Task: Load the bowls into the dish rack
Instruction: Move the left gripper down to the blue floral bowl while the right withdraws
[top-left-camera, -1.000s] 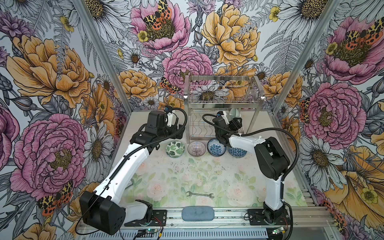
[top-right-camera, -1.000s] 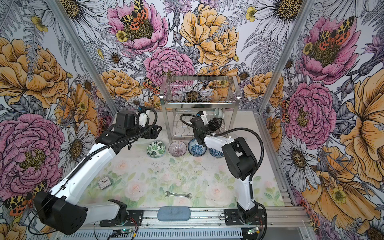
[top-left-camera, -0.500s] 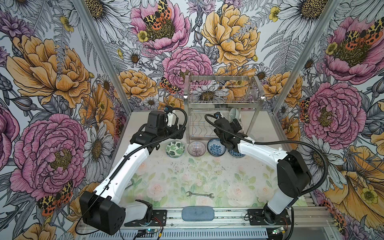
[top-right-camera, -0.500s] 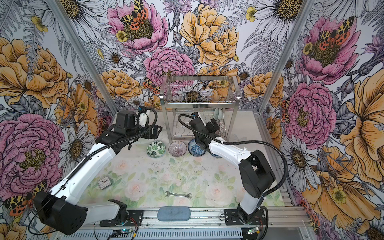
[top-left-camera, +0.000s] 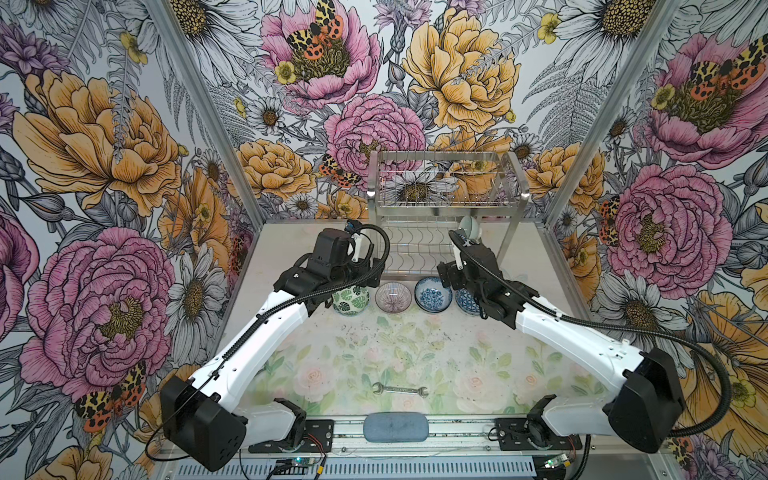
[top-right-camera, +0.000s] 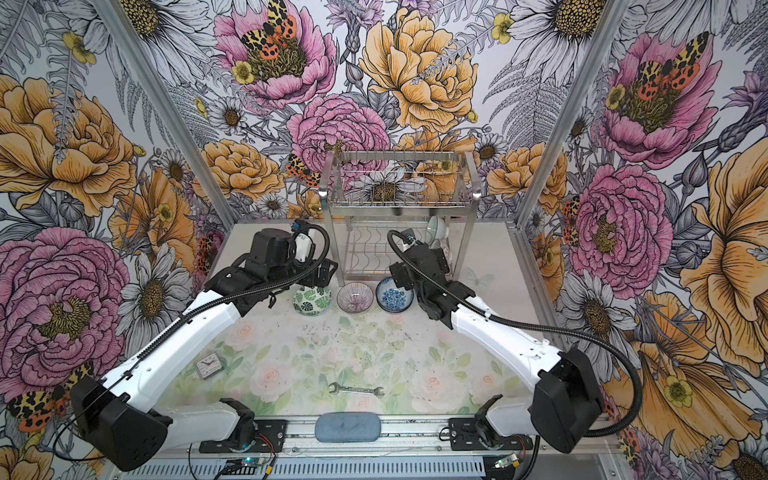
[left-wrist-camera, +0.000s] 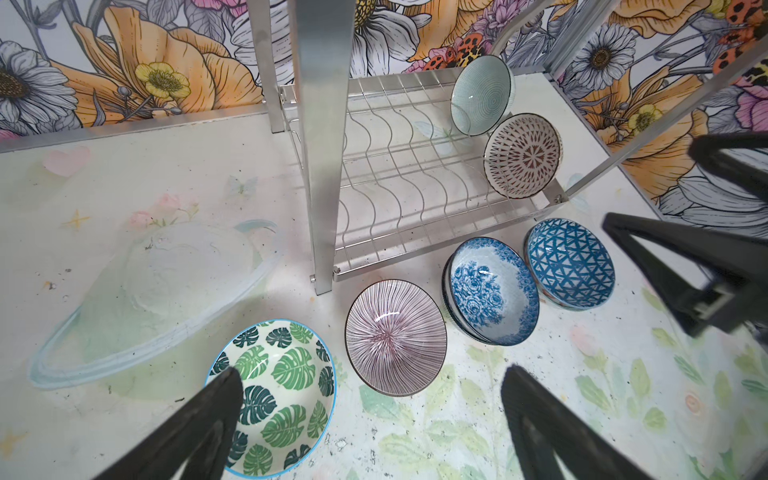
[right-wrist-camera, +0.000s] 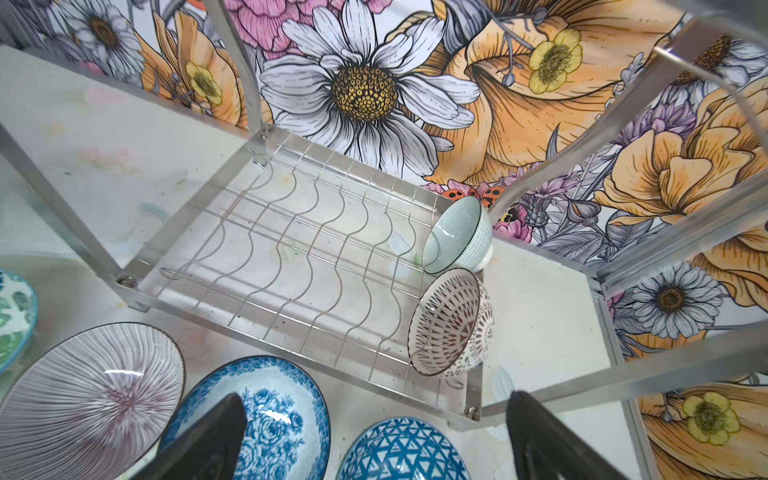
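Left wrist view records four small round glazed ceramic bowls standing upright in a row on the pale floral-printed tabletop (left-wrist-camera: 124, 187), just in front of the two-tier stainless-steel wire dish rack (left-wrist-camera: 322, 145): a white bowl with green leaf print (left-wrist-camera: 286, 386), a purple-striped bowl (left-wrist-camera: 395, 336), a blue floral bowl (left-wrist-camera: 494, 291) and a blue triangle-patterned bowl (left-wrist-camera: 571, 264). Darker rims show under the edge of the blue floral bowl, so it appears to sit nested on at least one more. Two bowls are already loaded, both tipped on edge in the wavy wires of the lower tier, at its right-hand end as both top views show it: a pale mint bowl (left-wrist-camera: 480, 95) towards the back and a white bowl with red-brown petal pattern (left-wrist-camera: 521, 156) nearer the front. As to the arms, the left gripper (left-wrist-camera: 374, 374) hovers over the leaf-print and striped bowls with jaws spread wide and nothing between them; the right gripper (right-wrist-camera: 376, 397) is equally wide and empty, above the blue floral and triangle-patterned bowls. Assessment of handling: these bowls are rigid, brittle and slick with glaze, of moderate weight for their size — they will not yield to the fingers and may slip or chip against the steel wires. The sound hold, in my judgement, is a pinch across the rim wall, one finger inside and one outside, taken where no neighbouring bowl crowds it. The nested one should be lifted with care that the lower bowl does not come up with it.
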